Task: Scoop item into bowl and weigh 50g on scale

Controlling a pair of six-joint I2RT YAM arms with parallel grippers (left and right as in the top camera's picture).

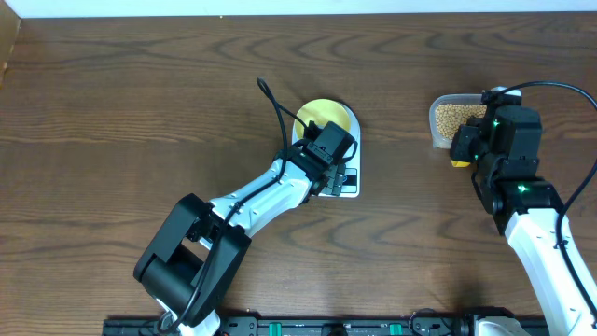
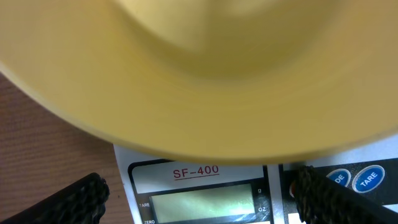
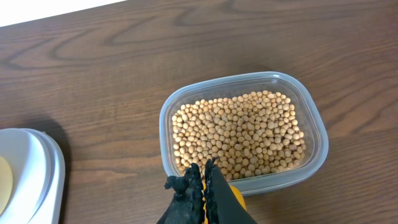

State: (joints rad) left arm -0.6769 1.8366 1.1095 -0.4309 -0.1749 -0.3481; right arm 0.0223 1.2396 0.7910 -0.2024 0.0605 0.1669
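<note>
The scale [image 1: 343,179] sits near the middle of the desk [image 1: 131,84], with the bowl [image 1: 322,117] on its far part. The left gripper [image 1: 328,147] hangs over the scale's near part, just beside the bowl. In the left wrist view its jaws stand wide apart, one finger [image 2: 78,198] off the scale's left edge and the other over the buttons [image 2: 368,179]. Nothing lies between them but the blank display [image 2: 202,202]. The bowl's wall fills the upper part of that view, blurred.

The beans [image 1: 453,116] lie in a clear container [image 1: 436,131] toward the desk's right edge, well apart from the scale. None show in the visible part of the bowl. The right gripper [image 3: 203,182] hovers at the container's near rim, its jaws pressed together. A yellow scoop [image 3: 235,200] shows directly beneath them and lies on the desk, not held; its far end is hidden. The beans fill the container in a fairly even layer.
</note>
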